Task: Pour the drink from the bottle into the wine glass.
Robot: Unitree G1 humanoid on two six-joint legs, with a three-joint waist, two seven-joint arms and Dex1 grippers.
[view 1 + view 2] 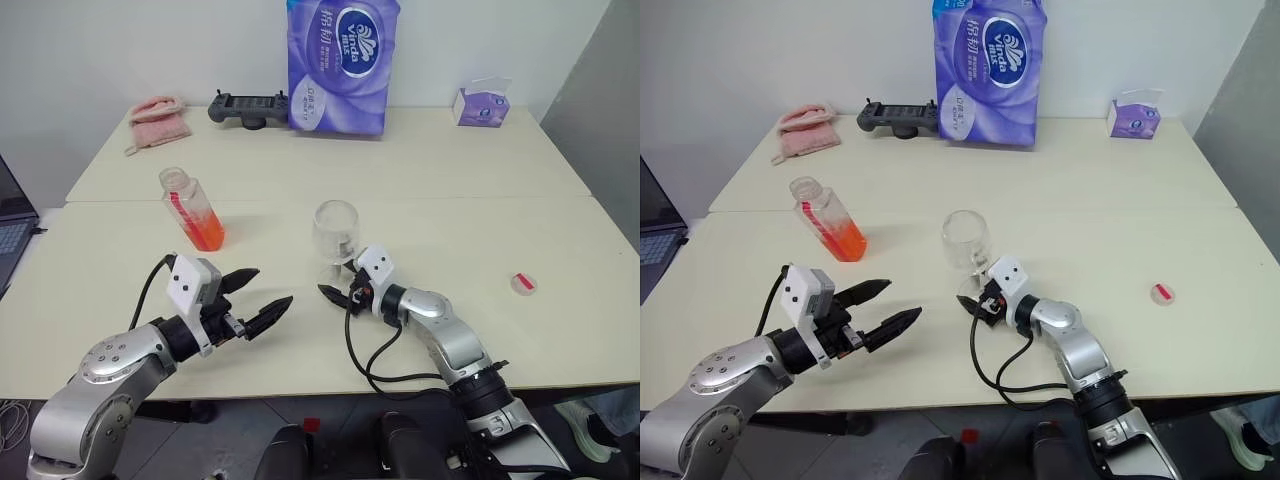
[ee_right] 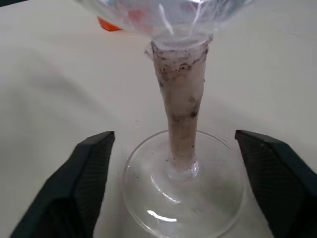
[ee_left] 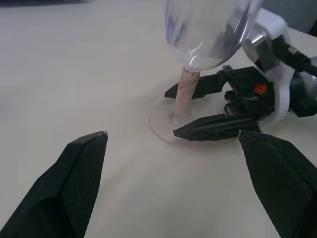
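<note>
The clear bottle (image 1: 188, 205) stands on the table at the left with no cap on its neck, the orange-red drink (image 1: 207, 232) filling its lower part. The empty wine glass (image 1: 335, 232) stands upright at mid-table. My right gripper (image 1: 335, 282) is open at the glass's base. In the right wrist view its fingers (image 2: 89, 168) sit wide on either side of the stem (image 2: 181, 114), touching neither it nor the foot. My left gripper (image 1: 272, 286) is open and empty above the table, between bottle and glass and nearer the front edge, pointing toward the glass.
A small pink round cap (image 1: 523, 284) lies on the table at the right. Along the far edge are a pink cloth (image 1: 157, 120), a black controller (image 1: 248, 106), a purple tissue pack (image 1: 343, 62) and a small tissue box (image 1: 482, 104). A laptop (image 1: 12, 225) sits at the left.
</note>
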